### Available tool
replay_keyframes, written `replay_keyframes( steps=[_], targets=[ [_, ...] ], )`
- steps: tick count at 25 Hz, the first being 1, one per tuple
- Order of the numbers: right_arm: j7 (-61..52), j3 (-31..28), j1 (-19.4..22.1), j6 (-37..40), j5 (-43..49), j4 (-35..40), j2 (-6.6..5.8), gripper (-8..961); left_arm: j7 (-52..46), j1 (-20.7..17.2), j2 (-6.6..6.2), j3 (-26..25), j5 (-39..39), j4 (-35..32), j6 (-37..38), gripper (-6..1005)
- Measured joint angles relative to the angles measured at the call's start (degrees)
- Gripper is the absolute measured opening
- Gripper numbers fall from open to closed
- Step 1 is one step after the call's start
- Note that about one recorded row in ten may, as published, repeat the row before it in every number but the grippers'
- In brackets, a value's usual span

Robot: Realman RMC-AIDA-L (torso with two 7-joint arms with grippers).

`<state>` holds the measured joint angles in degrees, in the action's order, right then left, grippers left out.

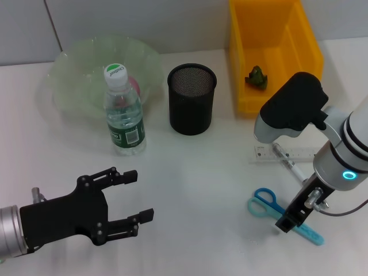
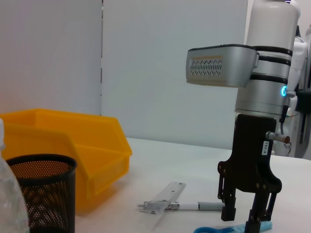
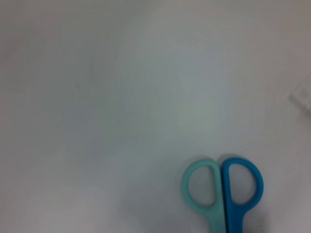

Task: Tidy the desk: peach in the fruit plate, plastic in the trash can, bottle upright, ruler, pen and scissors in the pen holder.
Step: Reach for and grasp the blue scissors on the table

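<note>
Blue and teal scissors (image 1: 265, 203) lie on the white table at the right; their handles show in the right wrist view (image 3: 223, 187). My right gripper (image 1: 286, 222) points straight down over the scissors' blades, its fingers (image 2: 229, 209) apart and down near the table. A clear ruler (image 1: 286, 154) and a pen (image 1: 289, 167) lie just behind it. The black mesh pen holder (image 1: 192, 98) stands mid-table. The bottle (image 1: 123, 113) stands upright in front of the green fruit plate (image 1: 80, 72), where a pink peach (image 1: 133, 85) lies. Green plastic (image 1: 257, 76) lies in the yellow bin (image 1: 253, 98). My left gripper (image 1: 140, 195) is open and empty at the front left.
The yellow bin stands at the back right, close behind the ruler. The pen holder (image 2: 41, 189) and the bin (image 2: 92, 155) also show in the left wrist view, with the ruler (image 2: 165, 196) and pen (image 2: 194, 206) beside the right gripper.
</note>
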<state>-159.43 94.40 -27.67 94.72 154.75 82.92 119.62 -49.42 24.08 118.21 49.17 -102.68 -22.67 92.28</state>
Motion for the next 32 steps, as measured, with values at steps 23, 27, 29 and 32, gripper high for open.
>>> replay_keyframes(
  steps=[23,27,29,32],
  targets=[
    [0.3,0.1,0.1,-0.2,-0.2,-0.7,-0.16,506,0.0,-0.2,-0.09,0.0,-0.1,0.1,0.4,800],
    [0.3,0.1,0.1,-0.1,-0.1,-0.7,-0.17,479,0.1,-0.1,-0.09,0.1,-0.1,0.2,0.4,799],
    [0.4,0.1,0.0,-0.1,-0.1,-0.7,-0.17,461,0.1,-0.1,-0.09,0.1,-0.1,0.2,0.3,799],
    [0.4,0.1,-0.1,-0.1,-0.1,-0.8,-0.18,435,0.1,0.0,-0.03,0.1,-0.1,0.2,0.1,799]
  ],
)
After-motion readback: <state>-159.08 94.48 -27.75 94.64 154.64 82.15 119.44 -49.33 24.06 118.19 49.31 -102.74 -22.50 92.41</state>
